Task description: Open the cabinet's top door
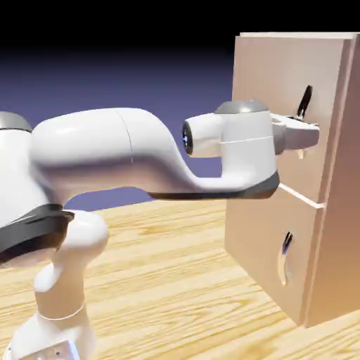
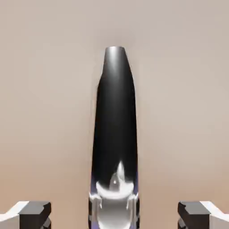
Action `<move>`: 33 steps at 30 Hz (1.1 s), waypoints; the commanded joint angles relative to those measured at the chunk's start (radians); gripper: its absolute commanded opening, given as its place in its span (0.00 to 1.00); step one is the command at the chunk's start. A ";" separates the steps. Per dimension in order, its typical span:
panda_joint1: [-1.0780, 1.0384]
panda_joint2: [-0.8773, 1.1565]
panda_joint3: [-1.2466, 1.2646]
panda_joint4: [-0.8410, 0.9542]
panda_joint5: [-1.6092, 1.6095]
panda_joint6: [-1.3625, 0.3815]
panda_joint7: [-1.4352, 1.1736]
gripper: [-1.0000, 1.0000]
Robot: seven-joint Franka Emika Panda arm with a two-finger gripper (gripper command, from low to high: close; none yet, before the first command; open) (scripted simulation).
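- Exterior view: the cabinet [image 1: 330,176] fills the right side of the frame. The top door [image 1: 281,105] is its upper panel and sits flush, not yet swung out.
- Exterior view: the handle [image 1: 304,103] runs vertically at right of centre, in the upper half. The gripper [image 1: 307,133] reaches level from the left and meets the handle's lower part. Only the dark upper end of the handle shows above the hand.
- Exterior view: the finger gap cannot be read here; the hand covers it.
- Hand view: the handle [image 2: 114,134] stands dead centre, long axis running top to bottom, tapering toward the top.
- Hand view: the fingertips [image 2: 27,214] show at the bottom corners, one either side of the handle, apart from it in this frame.
- Judgement: the jaws count as open around the handle. The pull must go away from the door face.
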 commanded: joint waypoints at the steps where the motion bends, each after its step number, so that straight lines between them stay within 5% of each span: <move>1: -0.036 0.001 0.026 -0.032 0.022 -0.022 0.001 0.00; 17: -0.550 -0.140 0.569 -0.491 0.479 -0.405 -0.105 0.00; 33: -0.625 -0.283 1.149 -0.658 1.108 -0.878 -0.203 0.00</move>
